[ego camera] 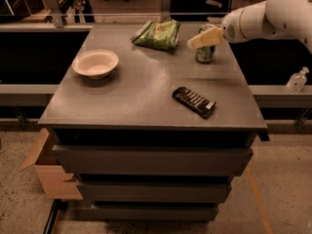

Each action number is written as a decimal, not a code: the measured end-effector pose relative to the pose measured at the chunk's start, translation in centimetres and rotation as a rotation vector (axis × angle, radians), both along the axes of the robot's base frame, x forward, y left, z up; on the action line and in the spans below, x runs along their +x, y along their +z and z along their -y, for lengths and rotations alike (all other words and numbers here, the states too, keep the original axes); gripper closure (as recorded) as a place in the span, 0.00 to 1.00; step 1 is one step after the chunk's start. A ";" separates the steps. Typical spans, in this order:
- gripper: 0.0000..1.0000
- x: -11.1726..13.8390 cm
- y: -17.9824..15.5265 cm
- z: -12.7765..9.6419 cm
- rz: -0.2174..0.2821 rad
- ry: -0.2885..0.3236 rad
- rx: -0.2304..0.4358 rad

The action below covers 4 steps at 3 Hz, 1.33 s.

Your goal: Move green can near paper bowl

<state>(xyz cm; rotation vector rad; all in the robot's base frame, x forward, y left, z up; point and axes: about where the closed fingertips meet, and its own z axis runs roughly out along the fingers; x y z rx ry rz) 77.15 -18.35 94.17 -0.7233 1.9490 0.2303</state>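
The green can (205, 55) stands upright at the far right of the grey table (141, 89), just right of a green snack bag. The paper bowl (95, 64) sits off-white and round at the far left of the table, well apart from the can. My gripper (204, 38) reaches in from the right on a white arm. It hangs in front of the can's upper part and hides part of it.
A crinkled green snack bag (158, 34) lies at the back middle. A black wrapped bar (194, 101) lies at the front right. A sanitizer bottle (296, 80) stands on the ledge to the right. An open cardboard box (46, 172) is on the floor at the left.
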 end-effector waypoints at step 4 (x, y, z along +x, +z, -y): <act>0.42 6.2 -5.6 0.7 -0.014 -0.070 0.091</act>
